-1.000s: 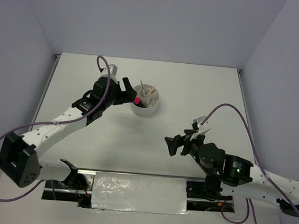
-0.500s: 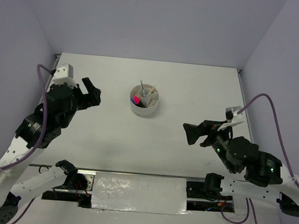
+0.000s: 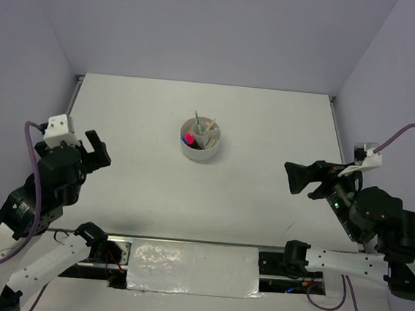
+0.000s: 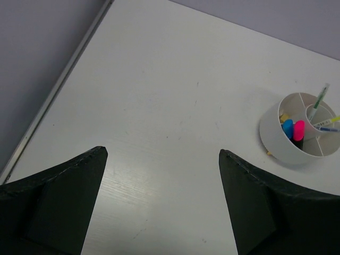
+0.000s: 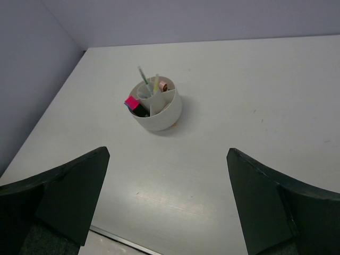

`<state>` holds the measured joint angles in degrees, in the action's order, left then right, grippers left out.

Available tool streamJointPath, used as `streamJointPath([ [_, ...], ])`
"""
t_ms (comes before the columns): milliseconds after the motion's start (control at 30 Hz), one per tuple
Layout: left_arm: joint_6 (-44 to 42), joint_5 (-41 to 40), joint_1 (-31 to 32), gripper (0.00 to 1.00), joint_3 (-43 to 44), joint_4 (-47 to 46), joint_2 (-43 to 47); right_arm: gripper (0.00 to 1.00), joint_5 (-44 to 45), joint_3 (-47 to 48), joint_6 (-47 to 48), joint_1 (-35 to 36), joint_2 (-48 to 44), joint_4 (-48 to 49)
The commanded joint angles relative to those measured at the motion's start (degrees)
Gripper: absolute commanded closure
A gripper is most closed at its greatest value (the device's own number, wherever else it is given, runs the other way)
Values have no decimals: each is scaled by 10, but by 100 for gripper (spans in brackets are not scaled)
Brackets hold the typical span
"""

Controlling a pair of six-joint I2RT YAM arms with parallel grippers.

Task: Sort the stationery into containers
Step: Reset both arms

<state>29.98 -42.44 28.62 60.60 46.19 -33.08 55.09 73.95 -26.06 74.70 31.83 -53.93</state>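
The left end effector [image 3: 96,151] and the right end effector [image 3: 293,177] hang with fingers spread apart, empty, each well away from the white cup [image 3: 202,154] on the table [image 3: 269,125]. A pink highlighter [image 3: 189,137], a blue highlighter [image 4: 287,128] and thin pens [image 4: 320,98] stand in its compartments.

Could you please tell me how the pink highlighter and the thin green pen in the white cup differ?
The pink highlighter is thick; the green pen is thin. The highlighter's tip barely reaches the rim of the cup, while the pen sticks far above it, leaning. The highlighter sits in an outer compartment, the pen in the round middle one. Both stand in the cup.
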Motion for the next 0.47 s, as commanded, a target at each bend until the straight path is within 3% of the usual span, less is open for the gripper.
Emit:
streamJointPath([
  [0,-5,-28,-3,1,-13,-9,42,0,27,8,14,-1,-13,-19],
  [433,13,-36,-3,1,-19,-15,48,0,27,-15,10,-1,-39,-8],
])
